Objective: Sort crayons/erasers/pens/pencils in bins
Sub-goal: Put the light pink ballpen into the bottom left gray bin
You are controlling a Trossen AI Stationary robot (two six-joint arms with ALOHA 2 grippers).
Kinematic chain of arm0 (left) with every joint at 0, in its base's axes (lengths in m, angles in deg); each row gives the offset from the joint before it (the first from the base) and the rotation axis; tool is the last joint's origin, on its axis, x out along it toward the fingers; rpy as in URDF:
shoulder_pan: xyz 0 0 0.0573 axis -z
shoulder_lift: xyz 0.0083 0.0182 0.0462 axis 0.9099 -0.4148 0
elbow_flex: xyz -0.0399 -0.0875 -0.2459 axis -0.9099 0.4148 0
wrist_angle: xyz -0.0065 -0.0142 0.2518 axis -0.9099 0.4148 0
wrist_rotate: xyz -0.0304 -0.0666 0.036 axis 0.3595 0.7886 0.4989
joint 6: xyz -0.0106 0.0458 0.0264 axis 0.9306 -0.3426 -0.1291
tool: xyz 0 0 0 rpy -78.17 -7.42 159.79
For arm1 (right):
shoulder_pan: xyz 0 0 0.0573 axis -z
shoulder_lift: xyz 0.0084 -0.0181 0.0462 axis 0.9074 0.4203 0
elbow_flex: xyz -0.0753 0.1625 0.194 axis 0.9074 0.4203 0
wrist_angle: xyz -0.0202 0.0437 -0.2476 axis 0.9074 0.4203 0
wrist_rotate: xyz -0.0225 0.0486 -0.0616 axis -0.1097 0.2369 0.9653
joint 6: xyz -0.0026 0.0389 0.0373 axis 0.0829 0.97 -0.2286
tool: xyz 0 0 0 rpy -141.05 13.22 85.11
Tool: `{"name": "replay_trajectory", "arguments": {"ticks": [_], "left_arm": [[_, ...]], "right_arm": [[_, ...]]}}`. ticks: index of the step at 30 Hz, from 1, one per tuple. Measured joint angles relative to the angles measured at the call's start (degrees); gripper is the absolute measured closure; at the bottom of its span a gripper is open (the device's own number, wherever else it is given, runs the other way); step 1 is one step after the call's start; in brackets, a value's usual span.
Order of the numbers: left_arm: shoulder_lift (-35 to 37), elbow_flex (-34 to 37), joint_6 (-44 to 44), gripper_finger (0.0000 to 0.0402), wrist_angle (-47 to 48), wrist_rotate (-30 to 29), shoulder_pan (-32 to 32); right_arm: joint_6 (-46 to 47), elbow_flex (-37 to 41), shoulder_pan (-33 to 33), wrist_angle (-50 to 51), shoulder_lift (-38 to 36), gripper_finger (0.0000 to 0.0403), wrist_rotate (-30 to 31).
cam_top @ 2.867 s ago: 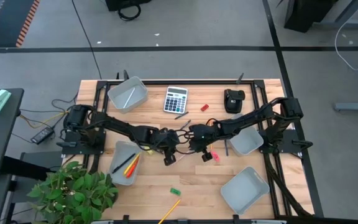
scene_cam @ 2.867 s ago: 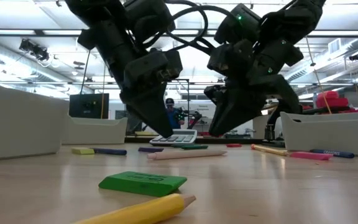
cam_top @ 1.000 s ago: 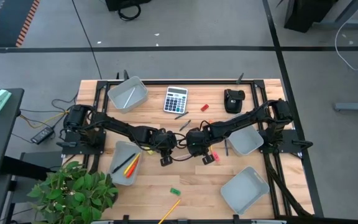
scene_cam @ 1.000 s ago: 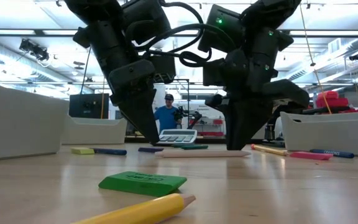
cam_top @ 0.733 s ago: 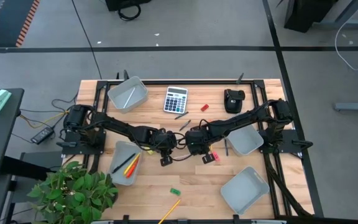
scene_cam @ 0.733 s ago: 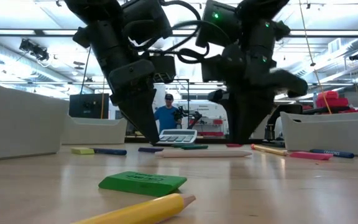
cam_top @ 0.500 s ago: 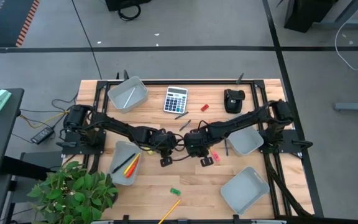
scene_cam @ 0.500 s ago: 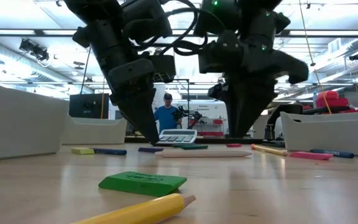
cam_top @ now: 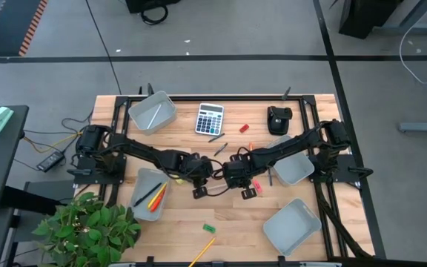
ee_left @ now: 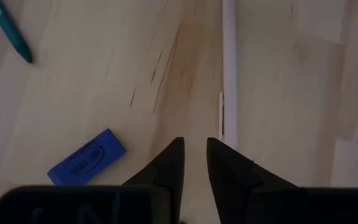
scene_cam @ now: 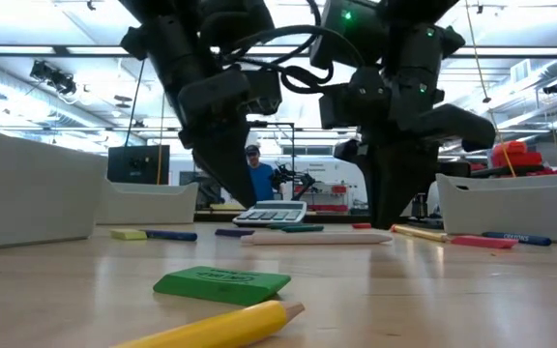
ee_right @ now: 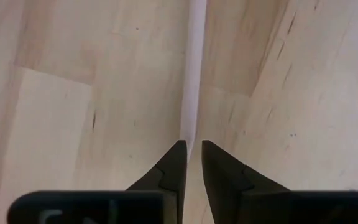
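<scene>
Left gripper and right gripper, jaws narrow and empty, straddle a white pencil at the table centre.

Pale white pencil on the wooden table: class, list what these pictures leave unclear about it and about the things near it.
- Right wrist view: the pale white pencil is cut off by the picture edge at its far end. Its near end vanishes at the right gripper, so a grip cannot be judged.
- Left wrist view: the slim dark teal pen is cut off by the edge.
- Low view: the translucent grey plastic bin hides its contents behind its own wall.
</scene>
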Motion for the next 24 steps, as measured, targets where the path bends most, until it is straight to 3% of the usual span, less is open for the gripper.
{"name": "replay_trajectory", "arguments": {"ticks": [5, 24], "left_arm": [[0.02, -0.95, -0.05, 0.0322, 1.85, -0.02, 0.64], [0.02, -0.99, -0.15, 0.0331, 0.01, 0.00, 0.77]], "right_arm": [[-0.02, 2.51, -0.02, -5.07, 0.00, 0.0345, -0.50], [0.90, 3.48, 0.39, -6.54, 2.31, 0.0347, -0.76]]}}
